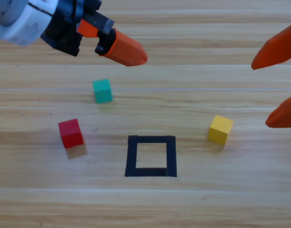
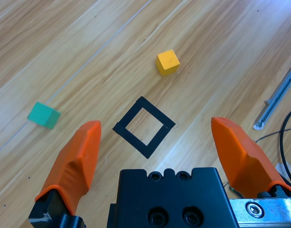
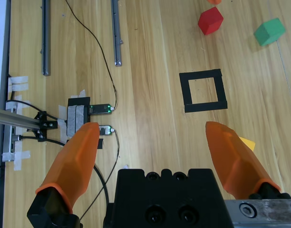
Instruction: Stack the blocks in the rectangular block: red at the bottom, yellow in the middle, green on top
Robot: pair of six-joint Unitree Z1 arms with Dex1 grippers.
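The red cube (image 1: 71, 133) rests on the table left of the black tape square (image 1: 151, 139), which holds nothing. Farther back is the teal-green cube (image 1: 102, 90), and the yellow cube (image 1: 220, 129) lies right of the square. My left gripper (image 1: 129, 52) hovers open at the back left, above and behind the green cube. Its wrist view shows the square (image 2: 130, 142), the green cube (image 2: 43, 115) and the yellow cube (image 2: 167, 62). My right gripper (image 1: 261, 95) hangs open at the right edge, beside the yellow cube. Beyond its jaws lie the square (image 3: 200, 75), red cube (image 3: 210, 20) and green cube (image 3: 269, 32).
In the right wrist view, metal rails (image 3: 117, 33), black cables (image 3: 95, 42) and a small taped electronics board (image 3: 86, 114) lie along the table's edge. A metal rail (image 2: 278, 97) and cable show at the right of the left wrist view.
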